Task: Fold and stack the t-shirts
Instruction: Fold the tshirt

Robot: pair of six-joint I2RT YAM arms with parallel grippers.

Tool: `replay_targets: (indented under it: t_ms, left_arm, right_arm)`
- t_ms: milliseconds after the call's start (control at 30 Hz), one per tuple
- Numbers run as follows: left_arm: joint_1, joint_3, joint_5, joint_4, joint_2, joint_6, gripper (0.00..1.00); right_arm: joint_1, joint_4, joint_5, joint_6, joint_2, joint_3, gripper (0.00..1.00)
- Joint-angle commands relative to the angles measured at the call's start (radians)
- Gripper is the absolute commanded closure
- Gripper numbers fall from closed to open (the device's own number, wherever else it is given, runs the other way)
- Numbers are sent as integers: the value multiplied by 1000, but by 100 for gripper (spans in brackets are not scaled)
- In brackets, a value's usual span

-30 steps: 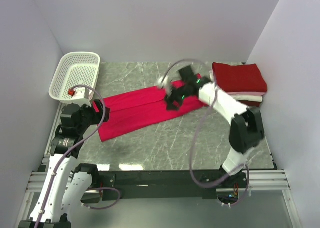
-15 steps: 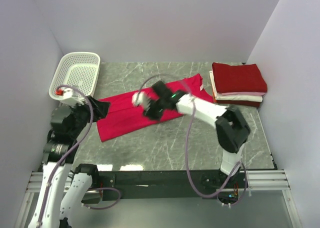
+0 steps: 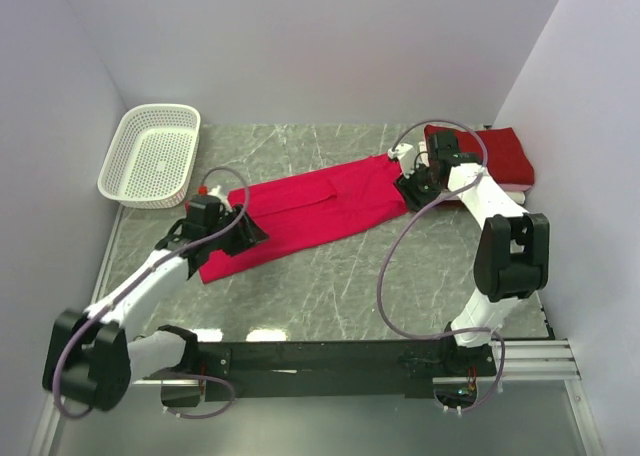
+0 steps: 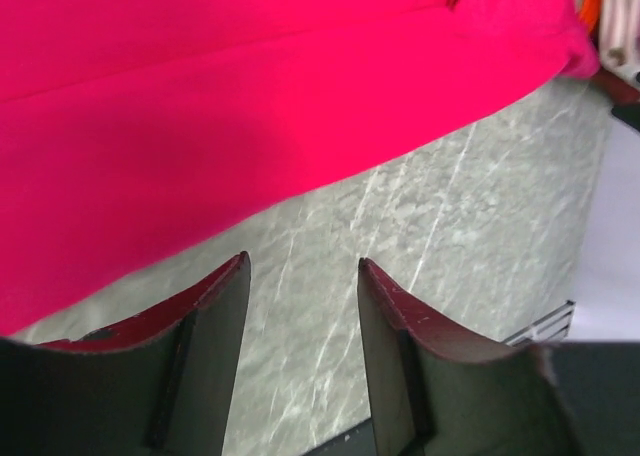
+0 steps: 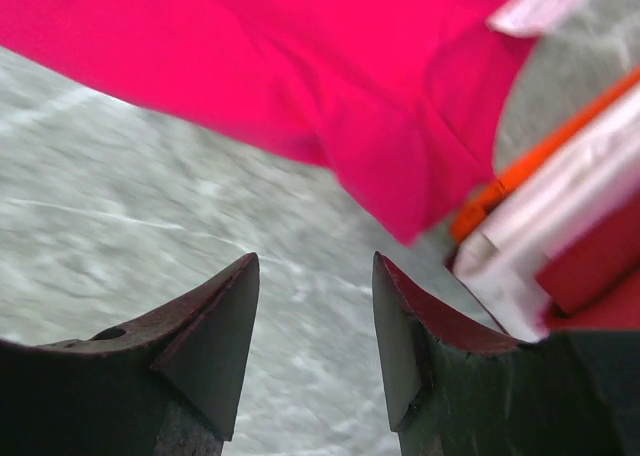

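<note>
The bright pinkish-red t-shirt [image 3: 310, 204] lies as a long folded strip across the middle of the marble table. My left gripper [image 3: 246, 234] is open and empty just above the strip's near left end; the shirt fills the upper part of the left wrist view [image 4: 250, 96]. My right gripper [image 3: 408, 193] is open and empty at the strip's right end, beside its corner [image 5: 400, 126]. A folded darker crimson t-shirt [image 3: 478, 154] tops a stack at the back right, with a folded white t-shirt [image 3: 490, 193] under it.
A white plastic lattice basket [image 3: 152, 154] stands at the back left corner. Side walls close in the table on the left and right. The stack's white and orange edges [image 5: 560, 191] show close to my right gripper.
My right gripper has swung from the strip's middle back to its right end. My left arm has moved in from the left onto the strip's left end. The shirt's right end lies slightly further left.
</note>
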State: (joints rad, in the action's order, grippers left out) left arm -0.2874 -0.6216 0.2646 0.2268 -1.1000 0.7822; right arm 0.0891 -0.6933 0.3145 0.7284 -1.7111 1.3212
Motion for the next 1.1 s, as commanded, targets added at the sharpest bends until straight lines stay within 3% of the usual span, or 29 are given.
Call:
replay_targets:
  t_ms: [0,367,767,1067]
  left_arm:
    - [-58,-59,-50,-145,-110,23,48]
    - [-171,-173,-122,-195,-385,9,50]
    - [-176,-118,-143,-216,-472,37,59]
    - [-174,-33,-179,-219,-463,81,60]
  right_arm:
    - [-25,-9,-92,57,-51,27,44]
    - [-37,-11,-173,103,-160,118,46]
    - [-45,-9,-201,143,-170,127,46]
    - [-43,-44,-180,149,-225,170,48]
